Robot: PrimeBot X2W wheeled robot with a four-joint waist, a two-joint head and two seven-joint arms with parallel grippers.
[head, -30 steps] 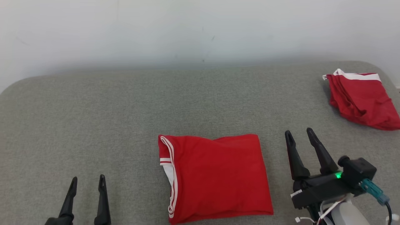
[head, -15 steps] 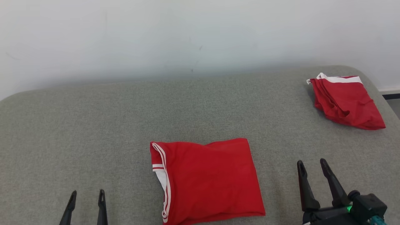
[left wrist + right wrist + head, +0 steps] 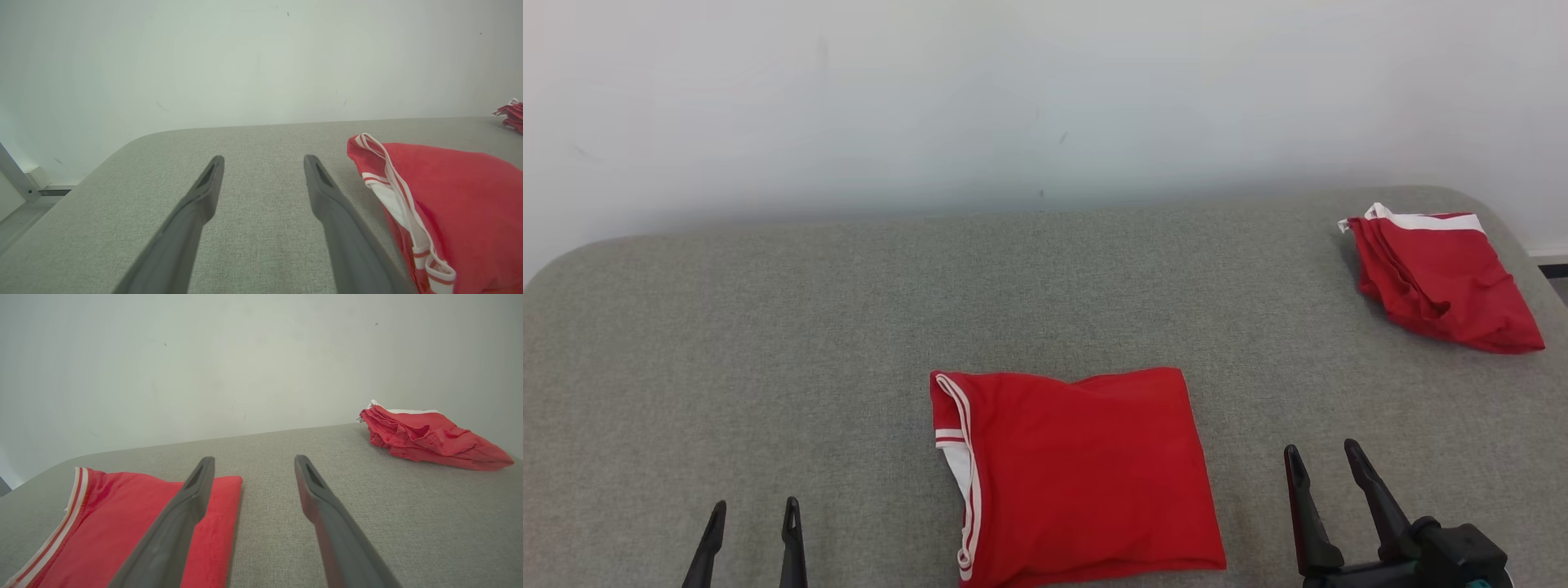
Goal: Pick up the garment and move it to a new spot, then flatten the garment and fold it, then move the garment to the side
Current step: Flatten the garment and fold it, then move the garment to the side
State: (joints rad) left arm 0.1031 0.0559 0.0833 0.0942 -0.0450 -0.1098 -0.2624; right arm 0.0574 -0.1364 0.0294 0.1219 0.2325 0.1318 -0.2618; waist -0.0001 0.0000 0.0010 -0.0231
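Observation:
A red garment (image 3: 1078,474) with white trim lies folded into a rectangle at the front middle of the grey padded table (image 3: 768,343). It also shows at the right of the left wrist view (image 3: 457,204) and the lower left of the right wrist view (image 3: 122,522). My left gripper (image 3: 752,510) stands open at the lower left, well apart from the garment. At the lower right, my right gripper (image 3: 1321,457) is open and empty, a short way right of the garment's edge. Both hold nothing.
A second red garment (image 3: 1441,278) with a white band lies folded at the table's back right corner; the right wrist view shows this second garment (image 3: 429,437) too. A pale wall (image 3: 1013,98) rises behind the table. The table's rounded left corner (image 3: 122,147) drops off to the floor.
My right gripper has drawn back toward the lower right, away from the folded garment. The camera has shifted, so the whole scene sits lower. The garments lie as before.

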